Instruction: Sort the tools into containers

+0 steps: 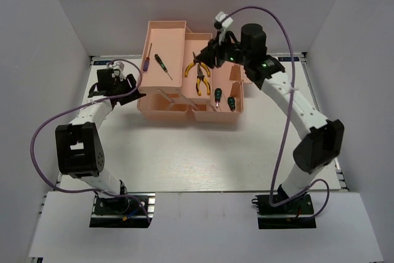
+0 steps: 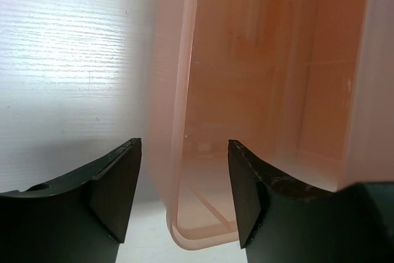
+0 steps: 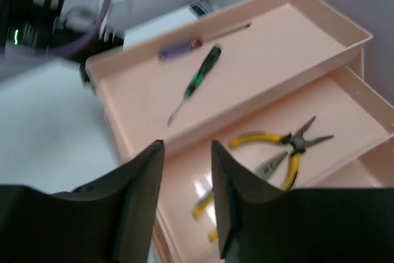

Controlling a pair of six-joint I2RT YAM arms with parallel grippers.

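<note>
Left end effector (image 2: 183, 196) gapes wide astride a wall of the translucent peach-pink plastic toolbox (image 2: 169, 90); right end effector (image 3: 188, 195), narrowly parted and empty, hovers above two yellow-and-black-handled pliers (image 3: 289, 146).

Pliers (image 3: 271, 165) half behind right pincer (image 3: 186, 152)

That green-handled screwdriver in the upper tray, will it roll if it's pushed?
Probably yes: the green-handled screwdriver looks slim and round, and it lies flat on the smooth floor of the upper tray. It likely feels light and stays stiff when lifted, given its thin metal shaft.
</note>
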